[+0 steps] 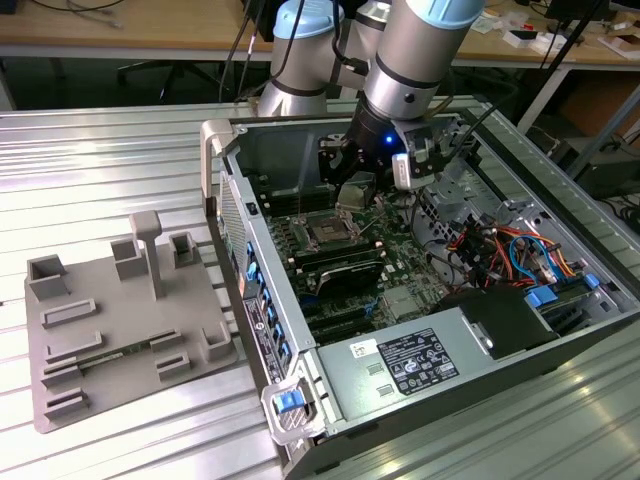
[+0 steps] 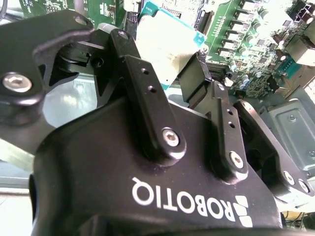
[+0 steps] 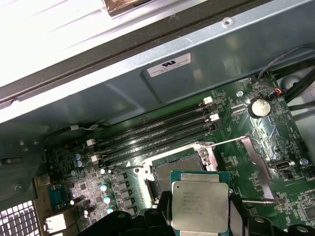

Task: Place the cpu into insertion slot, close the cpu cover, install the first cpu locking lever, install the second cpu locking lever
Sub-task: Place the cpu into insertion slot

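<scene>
1. Your gripper (image 2: 160, 55) is clamped on the cpu (image 3: 199, 201) by two opposite edges. The silvery top faces the first wrist view. The chip is near square, so you get no clear long axis.
2. You hold it above the slot (image 3: 158, 176), apart from it, and the slot's dark centre lies uncovered.
3. You can count one cpu, one slot, one cover (image 3: 258, 157) swung aside, two thin levers (image 3: 231, 141) and four memory slots (image 3: 157, 132).
4. The memory slots sit just beside the slot, with the case wall (image 3: 206, 83) beyond them.
</scene>
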`<action>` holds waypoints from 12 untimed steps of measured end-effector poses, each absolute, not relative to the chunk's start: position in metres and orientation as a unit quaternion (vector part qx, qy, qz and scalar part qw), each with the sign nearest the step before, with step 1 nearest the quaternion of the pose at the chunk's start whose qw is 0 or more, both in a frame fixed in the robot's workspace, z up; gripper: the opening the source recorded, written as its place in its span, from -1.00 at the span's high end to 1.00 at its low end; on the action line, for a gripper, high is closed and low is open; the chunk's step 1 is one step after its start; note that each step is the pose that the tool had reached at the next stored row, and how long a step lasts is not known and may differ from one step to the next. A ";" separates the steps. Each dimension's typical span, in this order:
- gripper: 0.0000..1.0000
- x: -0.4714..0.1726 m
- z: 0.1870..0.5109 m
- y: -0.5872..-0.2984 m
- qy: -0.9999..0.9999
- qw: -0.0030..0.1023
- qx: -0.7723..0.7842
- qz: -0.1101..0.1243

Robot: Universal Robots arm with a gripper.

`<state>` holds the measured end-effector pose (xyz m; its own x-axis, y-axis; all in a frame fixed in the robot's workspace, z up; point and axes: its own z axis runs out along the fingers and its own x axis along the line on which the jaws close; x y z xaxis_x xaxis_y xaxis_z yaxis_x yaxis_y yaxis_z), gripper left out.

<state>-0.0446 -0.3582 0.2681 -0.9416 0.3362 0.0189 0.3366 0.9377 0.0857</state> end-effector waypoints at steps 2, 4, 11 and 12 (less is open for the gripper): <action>-0.09 -0.045 0.268 -0.358 -0.984 0.002 -0.172 -0.044; -0.09 -0.045 0.268 -0.358 -0.984 0.002 -0.173 -0.044; -0.09 -0.045 0.268 -0.358 -0.983 0.002 -0.176 -0.044; -0.09 -0.045 0.268 -0.358 -0.983 0.002 -0.177 -0.044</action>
